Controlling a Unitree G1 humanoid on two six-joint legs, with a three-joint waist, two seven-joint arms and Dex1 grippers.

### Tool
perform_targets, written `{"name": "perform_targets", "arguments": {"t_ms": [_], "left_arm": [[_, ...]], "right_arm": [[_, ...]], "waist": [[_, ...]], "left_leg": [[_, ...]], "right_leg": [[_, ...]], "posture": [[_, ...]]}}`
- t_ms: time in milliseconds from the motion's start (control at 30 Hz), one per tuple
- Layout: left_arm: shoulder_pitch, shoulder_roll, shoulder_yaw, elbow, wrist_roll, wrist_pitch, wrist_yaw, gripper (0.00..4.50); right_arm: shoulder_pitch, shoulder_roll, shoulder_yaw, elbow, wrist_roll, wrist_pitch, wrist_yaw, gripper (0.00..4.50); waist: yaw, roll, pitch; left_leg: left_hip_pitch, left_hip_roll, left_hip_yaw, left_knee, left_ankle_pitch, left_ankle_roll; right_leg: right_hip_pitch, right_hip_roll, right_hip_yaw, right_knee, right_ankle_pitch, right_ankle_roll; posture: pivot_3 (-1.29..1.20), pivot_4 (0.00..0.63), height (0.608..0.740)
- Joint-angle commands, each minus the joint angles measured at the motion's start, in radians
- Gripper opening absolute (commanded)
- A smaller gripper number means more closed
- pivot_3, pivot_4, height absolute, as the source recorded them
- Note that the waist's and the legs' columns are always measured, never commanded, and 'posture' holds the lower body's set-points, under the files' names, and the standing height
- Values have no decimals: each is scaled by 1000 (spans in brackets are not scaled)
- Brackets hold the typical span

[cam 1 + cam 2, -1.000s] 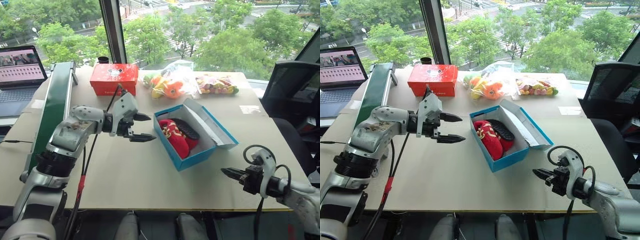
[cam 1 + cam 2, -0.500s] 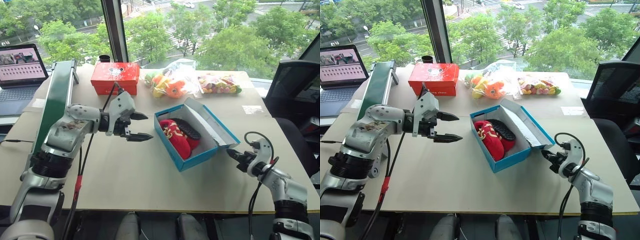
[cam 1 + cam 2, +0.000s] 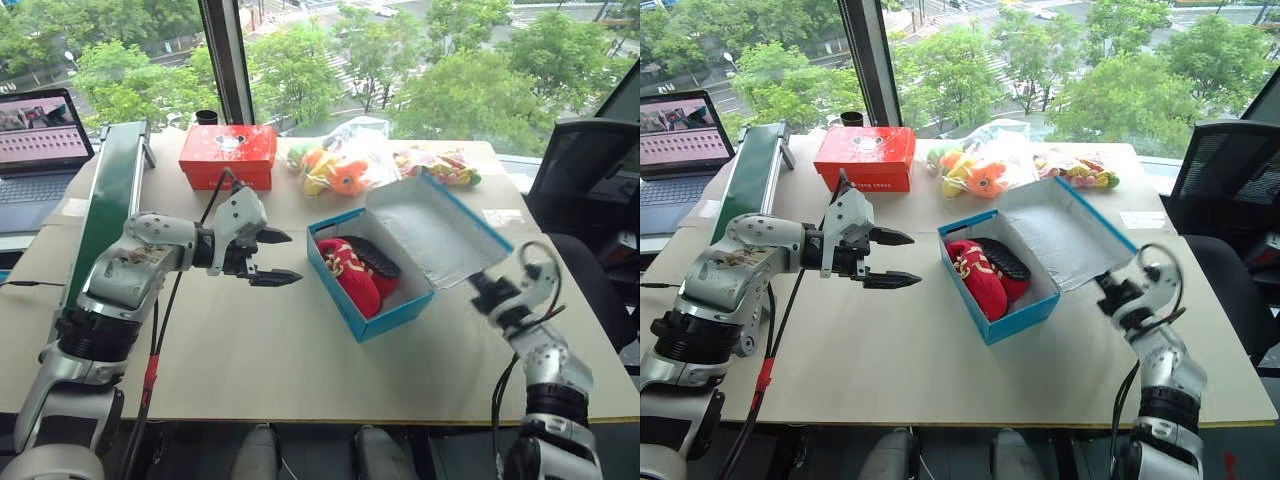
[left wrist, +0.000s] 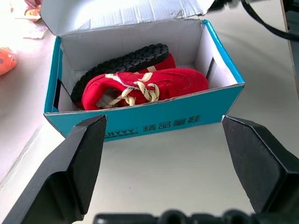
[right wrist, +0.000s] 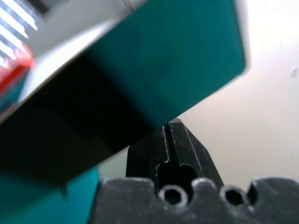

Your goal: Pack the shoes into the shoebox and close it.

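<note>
The right gripper (image 3: 1110, 293) had its fingers pressed together, their tips under the raised lid (image 3: 1065, 233) of the blue shoebox (image 3: 1012, 318), which tilted up above it. Just left of that gripper, the red shoes (image 4: 140, 85) lay side by side inside the box, one showing its black sole. The left gripper (image 3: 274, 257) hovered with fingers spread wide, holding nothing, the shoebox directly ahead of it.

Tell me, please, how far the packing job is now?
Done: both shoes lie inside the shoebox. In hand: the shut right hand is under the lid, which stands tilted up. The open left hand waits beside the box. Left: closing the lid.
</note>
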Motion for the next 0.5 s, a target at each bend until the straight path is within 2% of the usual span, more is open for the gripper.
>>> {"name": "perform_targets", "arguments": {"t_ms": [33,100,233,367,467,500], "left_arm": [[-66,49,36,51,35,-46,-18,4169],[-83,64,44,71,37,-55,-27,4169],[-161,115,84,190,75,-111,-21,4169],[-183,128,88,216,84,-125,-34,4169],[-169,123,95,194,75,-113,-26,4169],[-143,115,102,158,56,-88,-20,4169]], "right_arm": [[-37,-36,-22,-163,192,159,26,49],[-5,-41,51,-280,224,239,40,49],[158,-50,354,-619,258,438,90,49],[182,-51,445,-668,227,447,74,49],[133,-60,490,-630,186,433,75,49],[71,-67,526,-590,144,425,79,49]], "waist": [[2,0,0],[3,0,0],[2,0,0],[0,1,1],[7,0,1],[9,0,1]], "left_leg": [[0,0,-1,-1,0,0],[0,1,-2,-2,0,0],[-2,0,-2,-3,-1,1],[-3,0,-3,1,-1,1],[-3,0,-3,3,-1,1],[-3,0,-3,3,-1,1]], "right_leg": [[0,1,-1,0,0,0],[0,2,-1,0,0,0],[-2,1,-1,0,-1,-1],[-3,1,-1,1,0,-1],[-1,1,-1,0,-1,2],[-1,1,-2,0,-1,2]], "posture": [[0,150,739],[0,150,739],[0,150,739],[0,150,739],[0,150,739],[0,150,739]]}}
